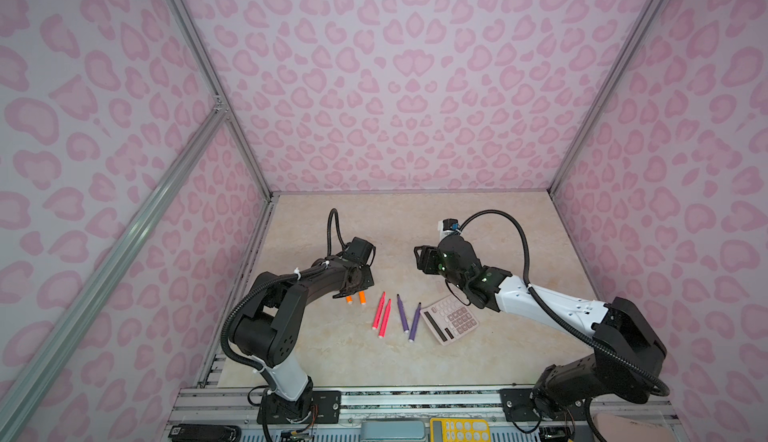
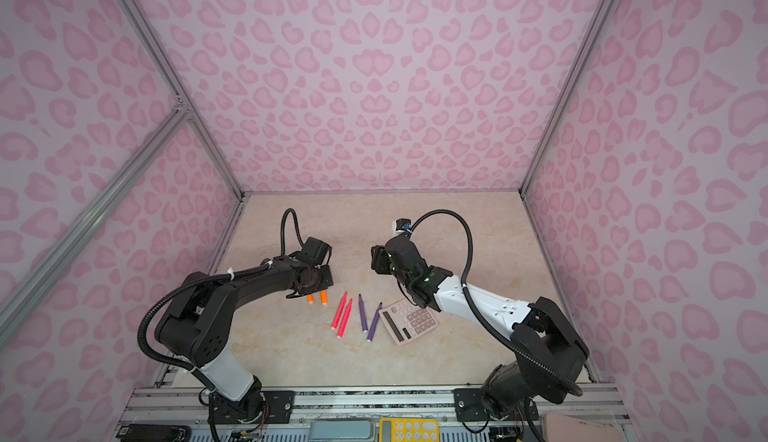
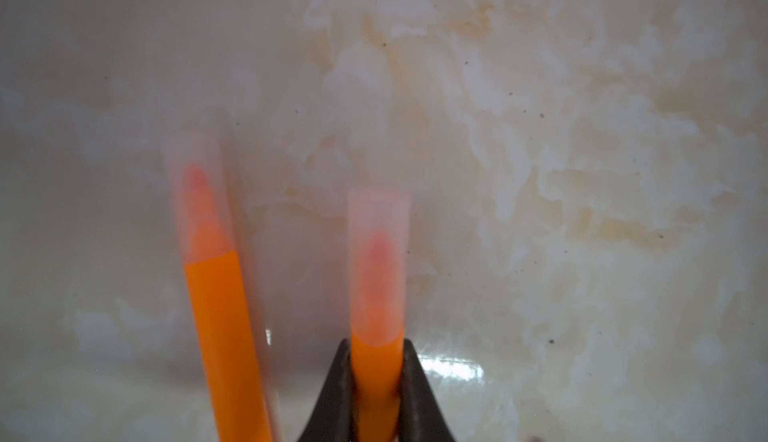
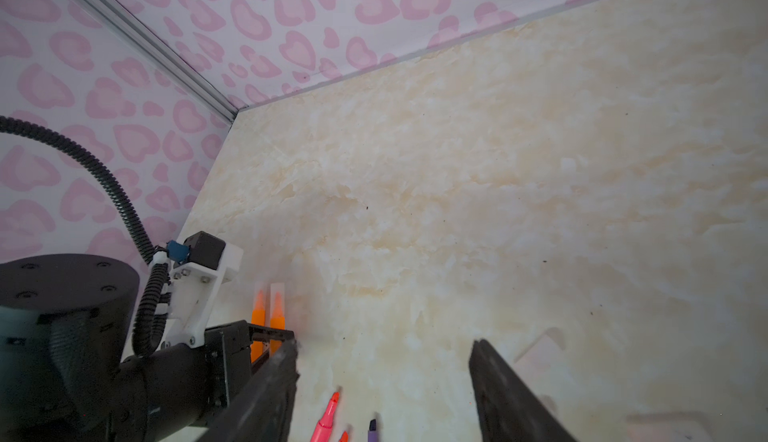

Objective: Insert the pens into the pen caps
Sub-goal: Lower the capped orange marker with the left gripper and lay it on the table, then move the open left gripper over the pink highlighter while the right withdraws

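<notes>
Left gripper (image 3: pixel 377 344) was clamped on orange pen (image 3: pixel 374 394), clear cap (image 3: pixel 378 261) just past its fingertips; second capped orange pen (image 3: pixel 220 336) lay just beside. Right gripper (image 4: pixel 384 342) stood open, empty. Risk: a careless release could knock the neighbour or loosen the cap.

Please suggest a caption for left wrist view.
Left gripper, jaws shut on a capped orange pen; a second capped orange pen beside it.

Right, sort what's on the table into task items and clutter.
Task items:
orange pen in a clear cap, held by the left end effector
second orange pen, also capped
two pink-red pens, tips bare
two purple pens, tips bare

Clutter:
pink calculator
</notes>
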Tool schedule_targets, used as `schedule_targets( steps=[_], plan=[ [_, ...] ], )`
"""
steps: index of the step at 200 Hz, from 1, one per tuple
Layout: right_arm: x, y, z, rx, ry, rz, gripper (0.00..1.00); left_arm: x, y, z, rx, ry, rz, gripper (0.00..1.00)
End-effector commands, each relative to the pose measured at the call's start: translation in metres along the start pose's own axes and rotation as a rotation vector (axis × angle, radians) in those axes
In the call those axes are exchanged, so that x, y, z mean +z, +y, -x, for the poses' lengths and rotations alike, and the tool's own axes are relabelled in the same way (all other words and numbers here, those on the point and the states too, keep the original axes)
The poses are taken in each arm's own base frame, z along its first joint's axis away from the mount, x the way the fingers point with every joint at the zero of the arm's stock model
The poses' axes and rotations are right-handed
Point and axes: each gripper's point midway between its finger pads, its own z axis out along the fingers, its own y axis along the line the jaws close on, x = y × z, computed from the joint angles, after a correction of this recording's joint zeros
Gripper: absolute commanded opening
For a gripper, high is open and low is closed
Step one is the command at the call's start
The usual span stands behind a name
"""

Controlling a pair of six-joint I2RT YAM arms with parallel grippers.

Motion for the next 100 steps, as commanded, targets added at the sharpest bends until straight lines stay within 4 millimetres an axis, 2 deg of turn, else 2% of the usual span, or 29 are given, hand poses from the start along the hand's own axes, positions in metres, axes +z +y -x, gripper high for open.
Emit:
schedule_targets(
  steps=[1,39,65,84,100],
  plan=[
    [-0.001,-0.008,0.000,-0.005,-0.012,-0.019,0.67,0.001,0.008,0.000,0.021,0.010,0.053,0.15],
    [-0.005,-0.013,0.005,0.017,-0.013,-0.013,0.67,0.006,0.014,-0.001,0.036,0.030,0.106,0.31],
    [-0.007,-0.016,0.006,0.016,-0.022,-0.018,0.67,0.002,0.010,0.000,0.048,0.019,0.090,0.35],
    [-0.008,-0.020,0.008,0.023,-0.032,-0.024,0.67,-0.010,0.004,0.005,0.079,-0.028,0.087,0.35],
    [-0.010,-0.022,0.011,0.025,-0.034,-0.029,0.67,-0.027,-0.004,0.011,0.133,-0.100,0.098,0.35]
  ],
)
